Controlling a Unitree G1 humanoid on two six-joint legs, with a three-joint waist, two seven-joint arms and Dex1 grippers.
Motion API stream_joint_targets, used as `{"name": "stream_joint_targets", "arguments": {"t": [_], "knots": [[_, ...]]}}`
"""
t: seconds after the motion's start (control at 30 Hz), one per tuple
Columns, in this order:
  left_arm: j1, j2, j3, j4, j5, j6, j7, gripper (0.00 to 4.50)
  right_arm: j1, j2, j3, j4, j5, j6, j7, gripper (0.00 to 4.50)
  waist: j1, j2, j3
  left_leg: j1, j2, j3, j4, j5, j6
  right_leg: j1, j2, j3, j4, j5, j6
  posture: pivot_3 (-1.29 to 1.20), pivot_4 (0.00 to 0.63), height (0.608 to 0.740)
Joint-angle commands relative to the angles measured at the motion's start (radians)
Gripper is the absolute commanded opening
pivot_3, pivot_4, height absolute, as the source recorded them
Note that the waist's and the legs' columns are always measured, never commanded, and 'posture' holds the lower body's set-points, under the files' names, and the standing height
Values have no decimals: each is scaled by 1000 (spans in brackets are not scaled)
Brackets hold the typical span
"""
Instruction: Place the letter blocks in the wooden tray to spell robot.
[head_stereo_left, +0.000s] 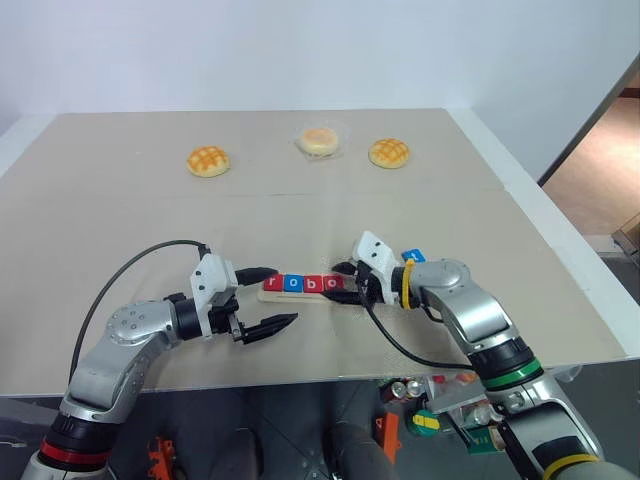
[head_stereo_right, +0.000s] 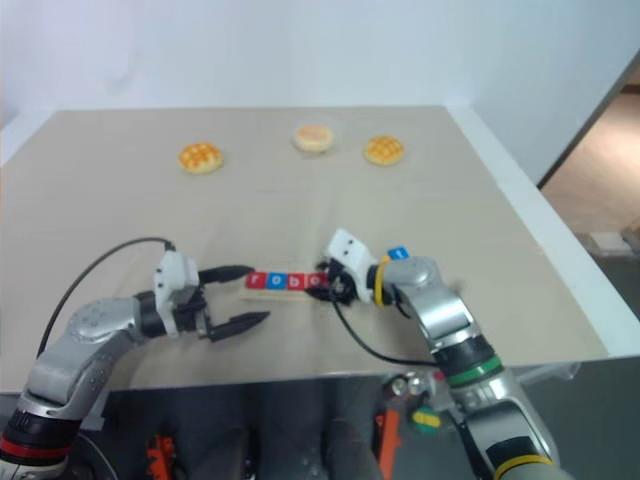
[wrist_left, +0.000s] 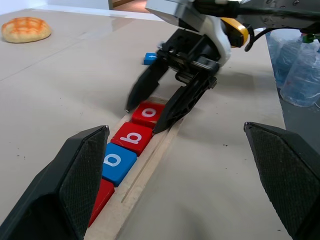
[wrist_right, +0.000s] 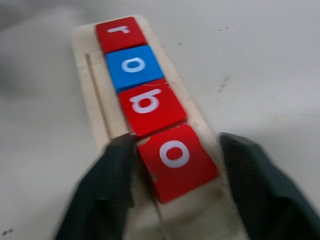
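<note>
Pale matt wooden tray (wrist_right: 95, 105), smooth glossy letter blocks (wrist_right: 150, 102), textured black fingers (wrist_left: 82, 172), matt beige table (head_stereo_left: 420, 200)

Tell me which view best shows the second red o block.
Right wrist view: the second red o block sits large, slightly askew on the wooden tray, letter readable. The left wrist view shows it smaller, between the right end effector's fingers. In the eye views it is small.

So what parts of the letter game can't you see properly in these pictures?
- Blue block on the table: head views, right arm partly covers it, letter too small.
- First red block: left wrist view, a left finger hides its letter.
- Wooden tray: right wrist view, near end cut off by the edge.
</note>
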Motion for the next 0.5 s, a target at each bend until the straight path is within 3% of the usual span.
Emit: {"name": "stream_joint_targets", "arguments": {"t": [0.03, 0.2, 0.5], "knots": [[1, 5, 3, -40, -2, -4, 2, 4500, 2, -1, -13, -9, -2, -13, -4, 4307, 0, 0, 0, 0, 0, 0, 0, 0, 0, 0, 0, 0, 0, 0, 0, 0, 150, 739], [4, 6, 2, -43, -2, -4, 0, 4500, 8, -12, -37, -77, 29, 22, 2, 4461, 0, 0, 0, -1, 0, 0, -1, 0, 0, -1, 0, 0, 0, 0, 2, 0, 150, 739], [-4, 9, 6, -49, -30, 14, -15, 4500, 58, -30, -224, -207, 149, 108, -67, 4461, 1, 0, 0, -2, 0, 0, -1, 0, 0, -2, 0, 0, 0, 1, 3, 0, 150, 739]]}}
